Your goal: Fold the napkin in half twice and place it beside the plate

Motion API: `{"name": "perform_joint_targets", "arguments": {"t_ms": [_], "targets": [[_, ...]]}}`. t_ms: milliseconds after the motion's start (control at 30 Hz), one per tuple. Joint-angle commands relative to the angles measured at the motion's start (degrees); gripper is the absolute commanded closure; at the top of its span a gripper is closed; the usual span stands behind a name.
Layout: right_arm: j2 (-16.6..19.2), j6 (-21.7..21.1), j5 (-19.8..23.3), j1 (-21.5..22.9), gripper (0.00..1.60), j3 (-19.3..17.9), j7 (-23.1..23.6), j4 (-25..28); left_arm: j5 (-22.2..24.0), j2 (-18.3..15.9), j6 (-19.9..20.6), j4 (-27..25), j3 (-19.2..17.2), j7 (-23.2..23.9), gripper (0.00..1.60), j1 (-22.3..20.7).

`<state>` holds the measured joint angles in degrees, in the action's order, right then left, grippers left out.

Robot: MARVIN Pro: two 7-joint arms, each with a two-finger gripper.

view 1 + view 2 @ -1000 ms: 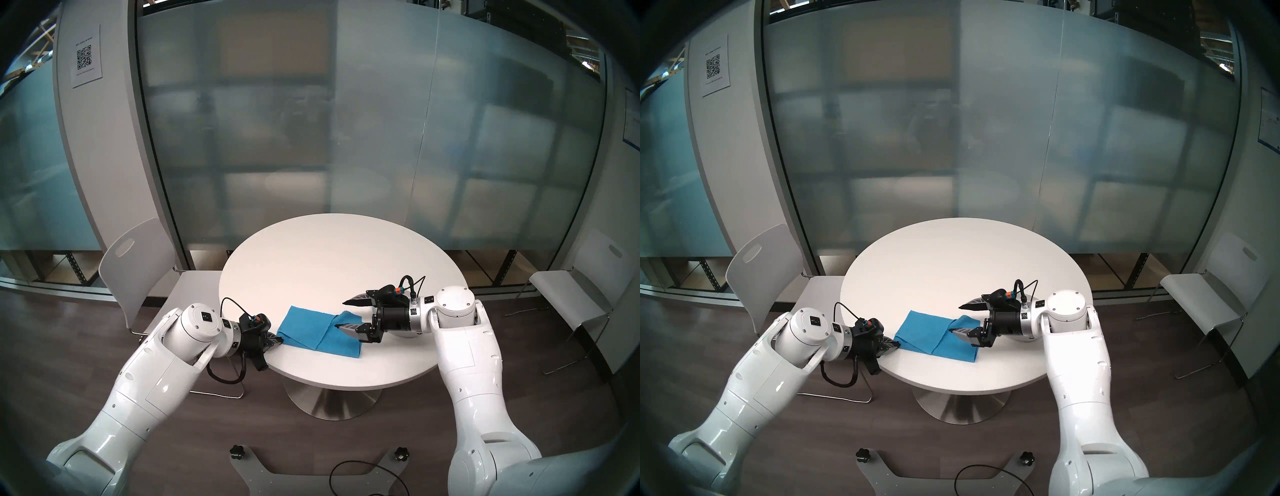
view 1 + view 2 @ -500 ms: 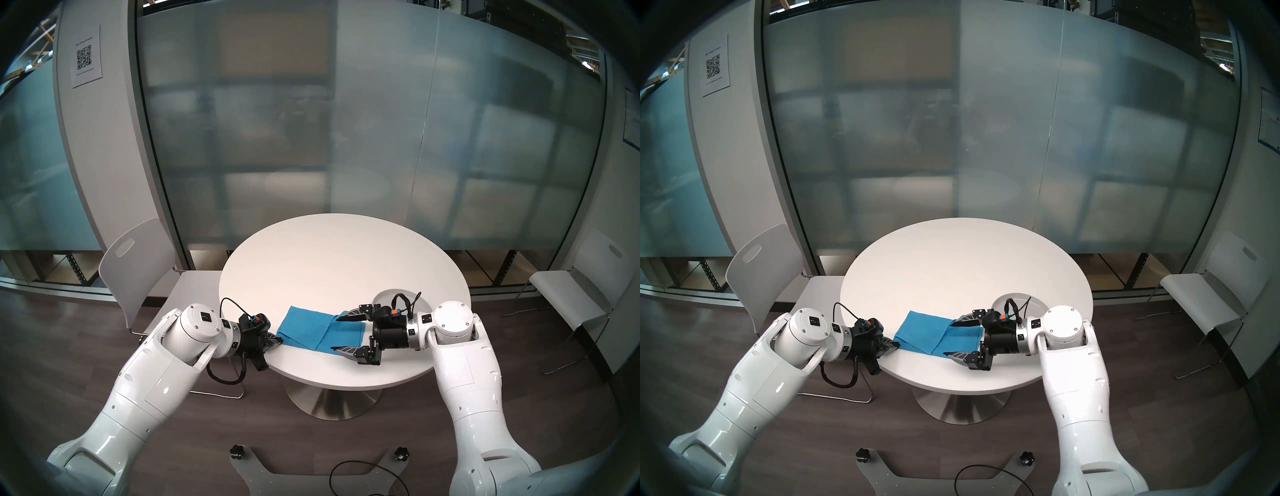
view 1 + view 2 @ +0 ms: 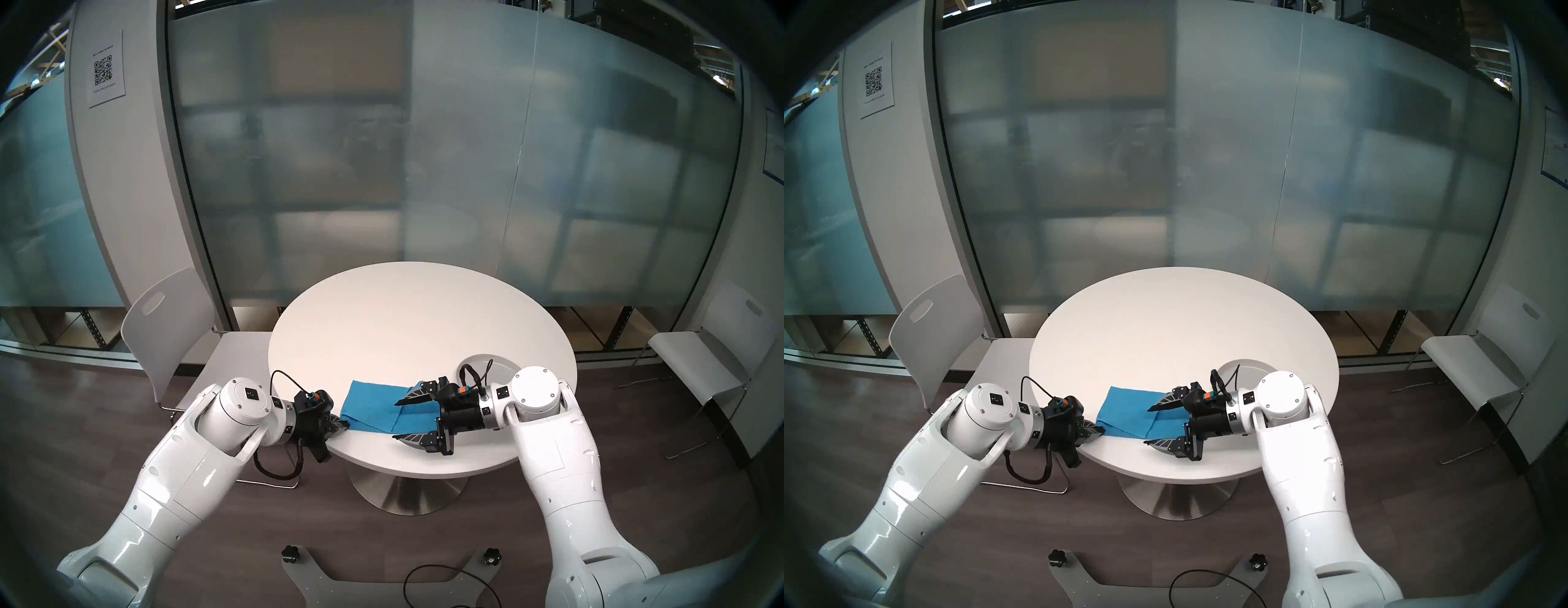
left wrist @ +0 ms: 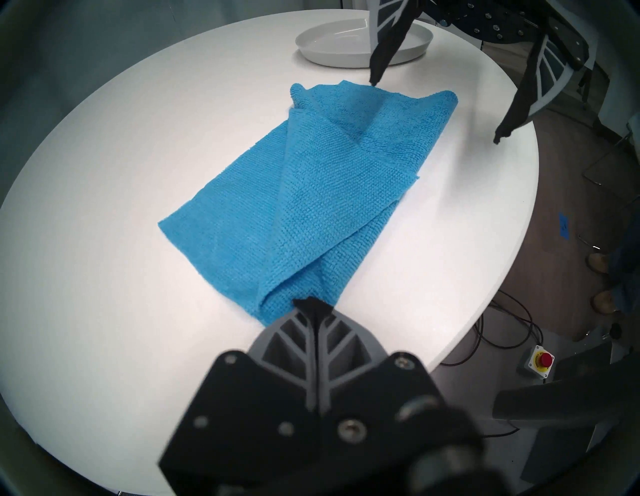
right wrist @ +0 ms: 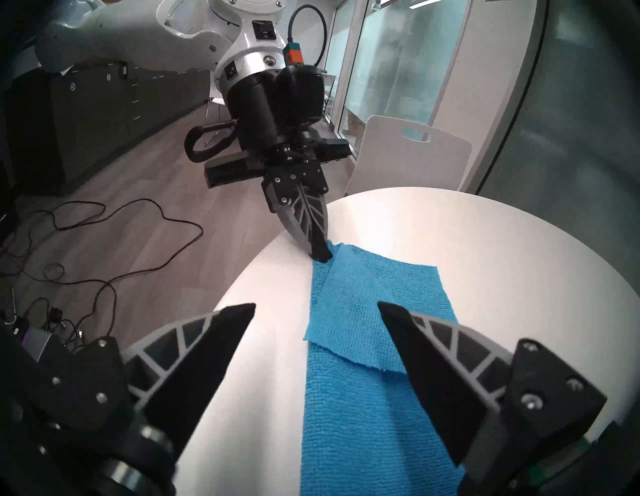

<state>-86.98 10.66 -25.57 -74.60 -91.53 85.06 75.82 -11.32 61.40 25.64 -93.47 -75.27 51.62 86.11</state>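
Napkin (image 3: 377, 405), blue, lies low in frame centre on the white table (image 3: 403, 314); left gripper (image 4: 313, 306) pinches its corner, right gripper (image 5: 315, 310) gapes empty above it, plate (image 4: 332, 45) upper right.

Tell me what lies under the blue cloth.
Under the blue cloth only the white round table shows around it. Its corner is clamped in the left gripper. Anything beneath the folded layers is hidden.

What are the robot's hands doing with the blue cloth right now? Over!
Left gripper shut on the blue napkin corner. Right gripper open, over its other end. Plate beyond, nothing in the way.
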Motion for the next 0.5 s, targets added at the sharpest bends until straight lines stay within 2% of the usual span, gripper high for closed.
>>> {"name": "perform_joint_targets", "arguments": {"t_ms": [0,467], "targets": [[0.65,1.94,-0.84,1.48,0.33,1.23,-0.06,0.9,0.05,-0.04,0.21,-0.73,0.07,-0.3,1.6,1.47],[2.01,2.32,-2.19,1.47,0.48,2.55,-0.06,3.03,0.36,-0.01,0.61,-1.21,0.27,-0.79,1.6,1.35]]}}
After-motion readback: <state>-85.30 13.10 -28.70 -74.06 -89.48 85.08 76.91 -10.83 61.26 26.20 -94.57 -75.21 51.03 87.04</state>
